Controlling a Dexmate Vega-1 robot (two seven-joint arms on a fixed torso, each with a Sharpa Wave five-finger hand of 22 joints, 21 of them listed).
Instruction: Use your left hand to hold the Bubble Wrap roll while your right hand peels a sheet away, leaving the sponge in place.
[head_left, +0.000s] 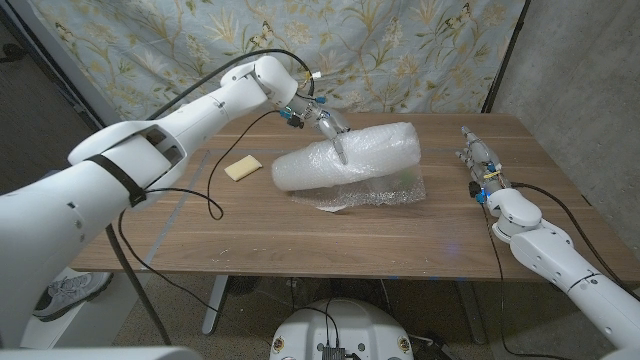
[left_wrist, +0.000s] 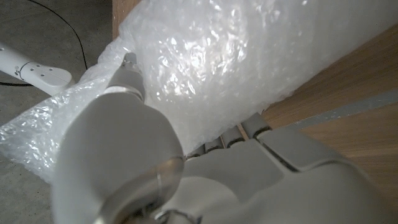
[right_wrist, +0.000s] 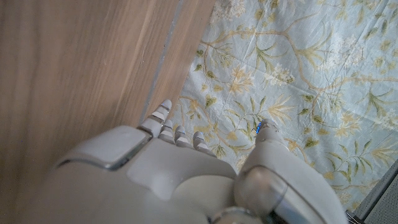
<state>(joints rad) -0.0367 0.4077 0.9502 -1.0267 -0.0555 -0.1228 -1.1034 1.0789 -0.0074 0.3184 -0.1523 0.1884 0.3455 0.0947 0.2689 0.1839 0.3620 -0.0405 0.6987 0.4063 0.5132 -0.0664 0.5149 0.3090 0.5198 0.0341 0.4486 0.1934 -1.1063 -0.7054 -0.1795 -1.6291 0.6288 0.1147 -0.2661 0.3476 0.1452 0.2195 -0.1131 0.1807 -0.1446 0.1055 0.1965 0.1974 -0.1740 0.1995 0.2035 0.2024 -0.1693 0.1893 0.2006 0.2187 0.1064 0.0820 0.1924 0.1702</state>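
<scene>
Translucent white Bubble Wrap roll (head_left: 348, 158), loose sheet beneath; left hand (head_left: 327, 128) seemingly grasps it; right hand (head_left: 474, 160) released.

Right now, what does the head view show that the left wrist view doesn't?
Head view alone: the sponge lying apart from the roll, the right hand waiting near the table's right edge, and the floral curtain. Left wrist view alone: the bubble texture close up. Both: the left hand pressing on the Bubble Wrap roll, on the wooden table.
</scene>
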